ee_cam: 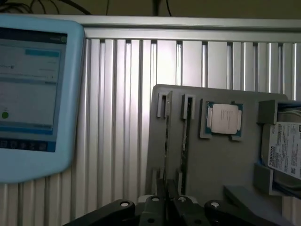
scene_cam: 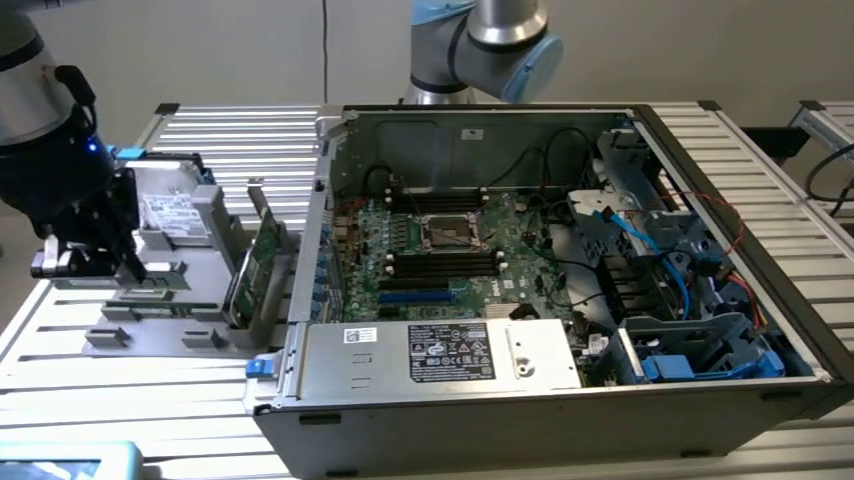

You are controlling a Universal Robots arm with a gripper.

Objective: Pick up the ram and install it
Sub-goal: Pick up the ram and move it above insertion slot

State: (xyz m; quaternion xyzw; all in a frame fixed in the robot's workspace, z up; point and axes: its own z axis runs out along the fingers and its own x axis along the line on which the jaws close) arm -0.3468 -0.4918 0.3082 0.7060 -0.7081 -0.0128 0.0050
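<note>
We see the pincer [scene_cam: 130, 272] low over the gray holder [scene_cam: 200, 300] on the slatted surface [scene_cam: 80, 385], the ram [ee_cam: 165, 136] on edge in the pincer, which is shut on it

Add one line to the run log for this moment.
gripper: over gray tray, holding the ram | ram: in gripper above tray, not installed | computer case: open

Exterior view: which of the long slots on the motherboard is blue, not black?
The blue slot nearest the labelled silver box; the long slots flanking the processor socket are all black.
</note>
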